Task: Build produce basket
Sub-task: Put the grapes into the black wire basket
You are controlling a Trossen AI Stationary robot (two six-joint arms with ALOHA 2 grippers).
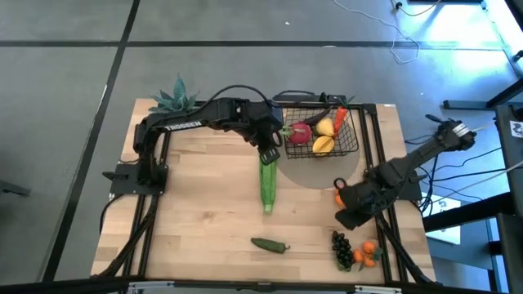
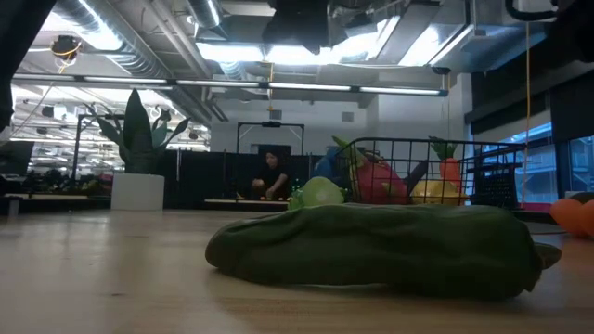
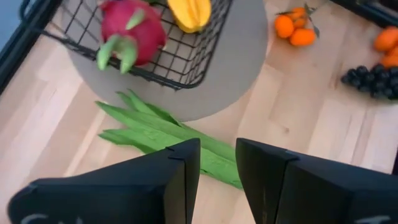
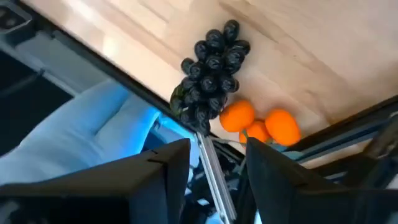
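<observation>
The black wire basket stands on a round grey mat at the table's far middle. It holds a red dragon fruit, yellow fruit, a carrot and an eggplant. The long green corn lies flat on the table, its leafy end on the mat's edge. My left gripper hovers open over the corn near that end, the corn showing through the gap. My right gripper moves, part open, at the right edge, over the grapes and oranges.
A green pepper lies near the table's near edge, large in the low view. Grapes and oranges sit at the near right corner, one orange beside the right gripper. A potted plant stands at the far left corner.
</observation>
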